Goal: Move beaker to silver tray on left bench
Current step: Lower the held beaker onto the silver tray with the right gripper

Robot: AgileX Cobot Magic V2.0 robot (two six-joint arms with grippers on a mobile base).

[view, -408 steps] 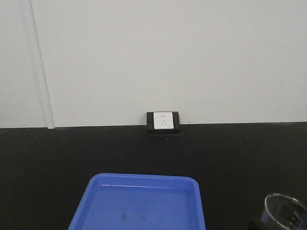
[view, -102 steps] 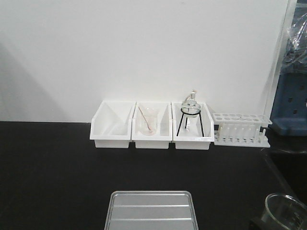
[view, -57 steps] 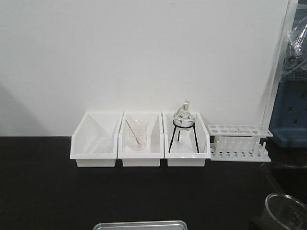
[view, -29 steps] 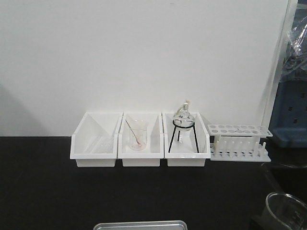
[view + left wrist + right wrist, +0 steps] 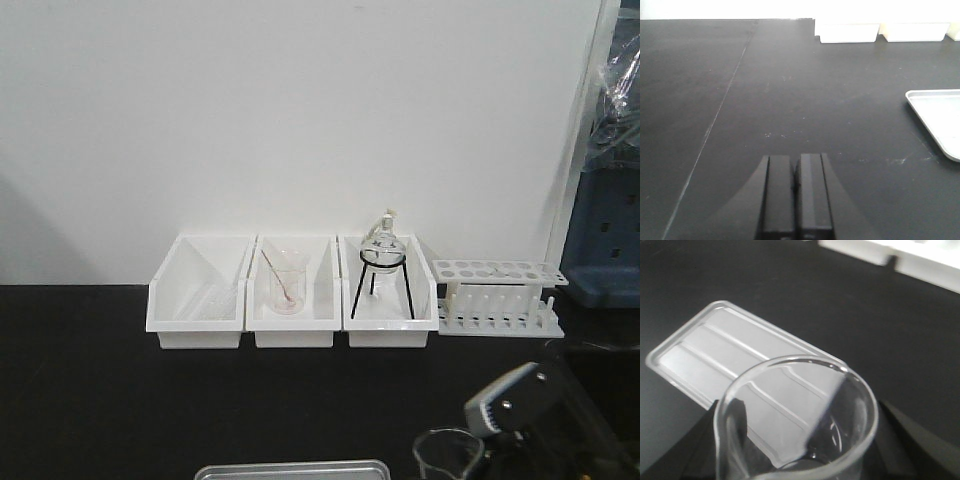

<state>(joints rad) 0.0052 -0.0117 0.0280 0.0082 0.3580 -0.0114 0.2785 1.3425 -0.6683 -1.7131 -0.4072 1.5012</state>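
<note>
My right gripper (image 5: 470, 462) is shut on the clear glass beaker (image 5: 445, 453) and holds it above the black bench top (image 5: 100, 400), just right of the silver tray (image 5: 292, 470). In the right wrist view the beaker (image 5: 796, 420) fills the lower frame, with the ridged silver tray (image 5: 735, 370) below and beyond it to the left. My left gripper (image 5: 796, 172) is shut and empty, low over the bare bench, with the tray's corner (image 5: 937, 117) to its right.
Three white bins (image 5: 200, 292) stand at the back by the wall; one holds a beaker with a pinkish rod (image 5: 285, 282), another a round flask on a black tripod (image 5: 383, 262). A white test tube rack (image 5: 498, 297) stands to their right.
The right arm has swung left and into the front view, carrying the beaker from the bottom right corner to beside the tray. The view of the bench has not shifted in the last second.
</note>
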